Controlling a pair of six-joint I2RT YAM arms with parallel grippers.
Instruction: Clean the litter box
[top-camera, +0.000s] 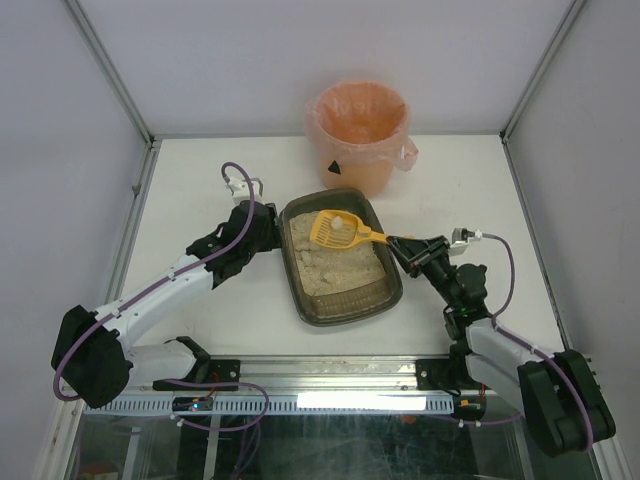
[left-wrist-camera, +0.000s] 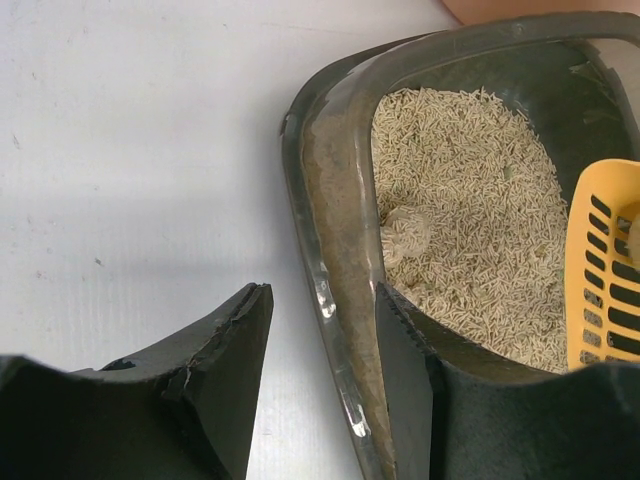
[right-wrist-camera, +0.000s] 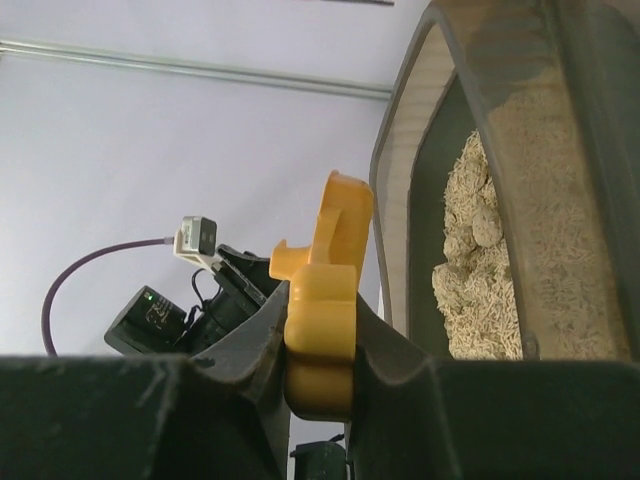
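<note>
The left hand (top-camera: 275, 229), open, straddles the rim of the dark grey rectangular litter box (top-camera: 345, 308), frame centre. The right hand (top-camera: 399, 244) grips a yellow slotted plastic scoop (top-camera: 338, 230).

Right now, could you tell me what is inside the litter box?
The litter box holds litter with clumps; a yellow scoop carrying a pale lump sits over it. Litter beneath the scoop and the box floor are hidden.
</note>
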